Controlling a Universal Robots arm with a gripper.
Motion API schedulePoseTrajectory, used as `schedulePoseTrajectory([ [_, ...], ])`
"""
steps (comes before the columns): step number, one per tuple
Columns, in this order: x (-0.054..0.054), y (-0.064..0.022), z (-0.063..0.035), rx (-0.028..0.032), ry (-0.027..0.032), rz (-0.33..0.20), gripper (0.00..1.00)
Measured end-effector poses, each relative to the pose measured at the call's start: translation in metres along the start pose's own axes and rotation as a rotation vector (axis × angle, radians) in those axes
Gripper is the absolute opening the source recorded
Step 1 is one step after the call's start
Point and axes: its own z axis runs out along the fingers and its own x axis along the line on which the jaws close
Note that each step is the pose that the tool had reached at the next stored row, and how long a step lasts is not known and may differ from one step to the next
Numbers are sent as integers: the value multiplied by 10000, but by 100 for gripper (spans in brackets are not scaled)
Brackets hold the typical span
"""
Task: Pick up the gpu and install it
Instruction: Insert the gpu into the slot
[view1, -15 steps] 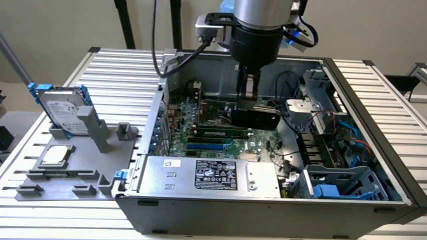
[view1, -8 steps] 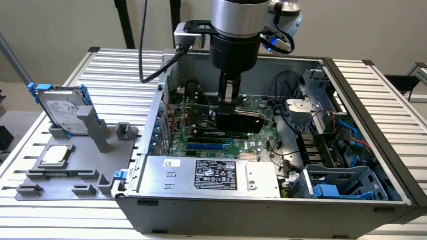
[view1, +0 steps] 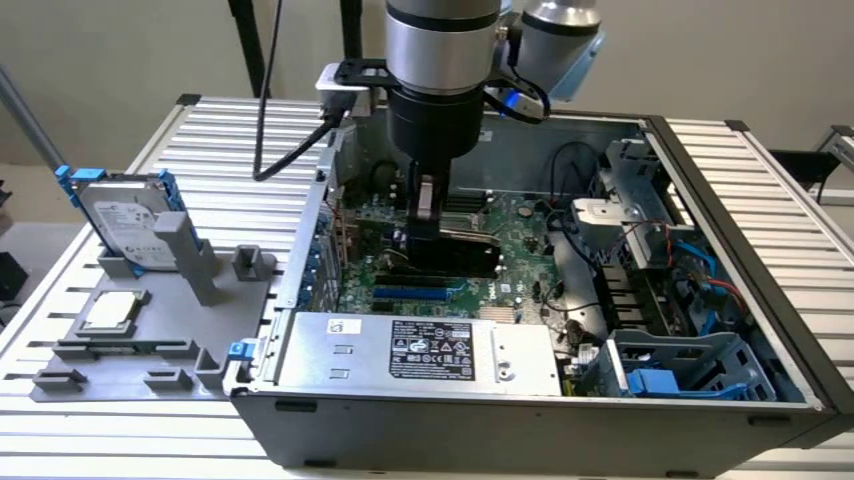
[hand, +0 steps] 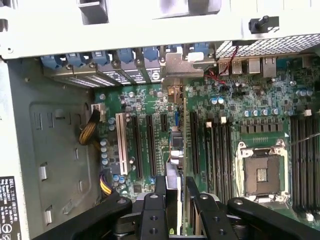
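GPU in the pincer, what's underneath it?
The green motherboard with black expansion slots lies under the gpu. The slot directly beneath is covered by the card and pincer.

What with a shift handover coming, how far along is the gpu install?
Done: the gpu is picked up, clamped upright in the tool, and sits inside the computer case. In hand: it stands edge-down at the motherboard's expansion slots. Left: the tool has not let go, and I cannot tell whether the card is fully seated.
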Motion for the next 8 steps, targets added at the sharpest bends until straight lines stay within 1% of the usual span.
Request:
schedulePoseTrajectory([
  [4,0,1,73,-1,-11,-68,27],
  [8,-1,2,139,-1,-30,-297,27],
])
